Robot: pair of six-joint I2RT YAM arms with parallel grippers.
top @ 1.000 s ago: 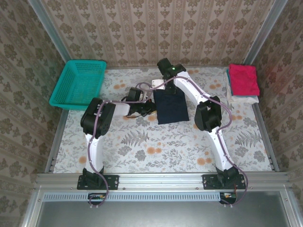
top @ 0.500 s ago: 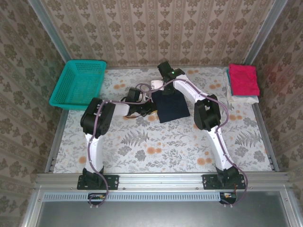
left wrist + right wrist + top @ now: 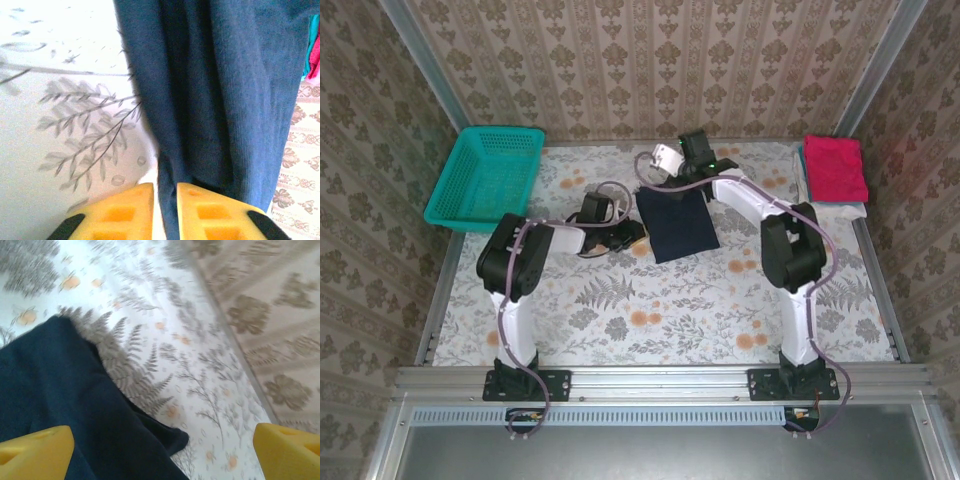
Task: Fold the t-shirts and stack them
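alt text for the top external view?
A folded navy t-shirt lies on the floral table, with the left gripper at its left edge and the right gripper by its far edge. A teal basket sits far left; a pink t-shirt lies folded on a white t-shirt far right.

No text, labels, brands, numbers or signs are showing legibly in any of the views.
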